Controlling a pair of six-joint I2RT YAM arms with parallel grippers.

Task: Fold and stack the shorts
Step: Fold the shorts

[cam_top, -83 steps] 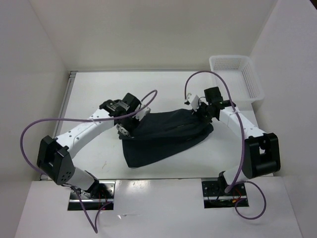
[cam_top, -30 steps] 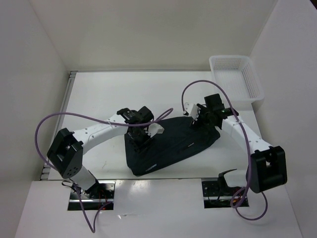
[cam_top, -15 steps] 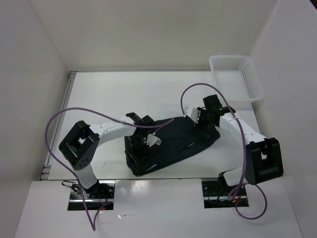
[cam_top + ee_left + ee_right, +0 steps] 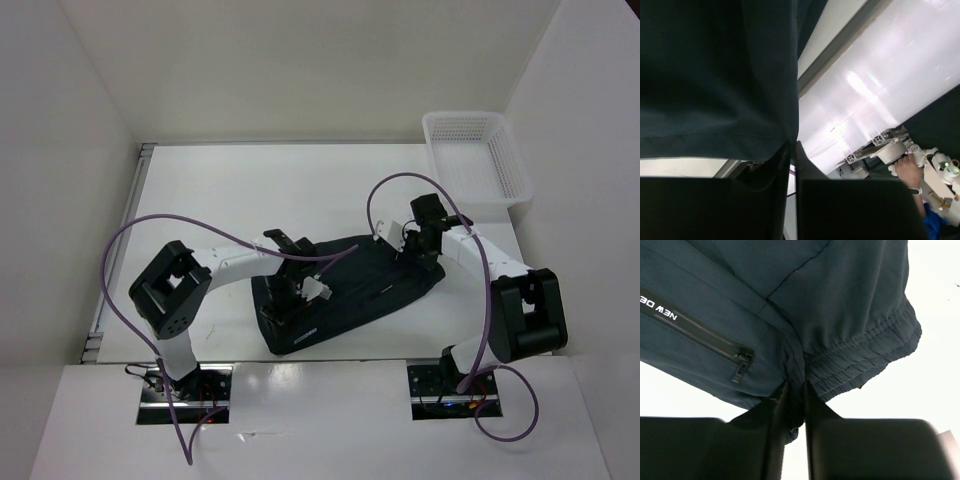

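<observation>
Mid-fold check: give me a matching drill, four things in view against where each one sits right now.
Things:
1 left tool
2 right tool
3 white basket
4 zip

Places:
A far right corner of the table
B beside white lettering on the shorts
C pinched on fabric by the elastic waistband
D pinched on plain fabric at the shorts' left end

Pairs: 1-D; 2-C; 3-A; 4-B
</observation>
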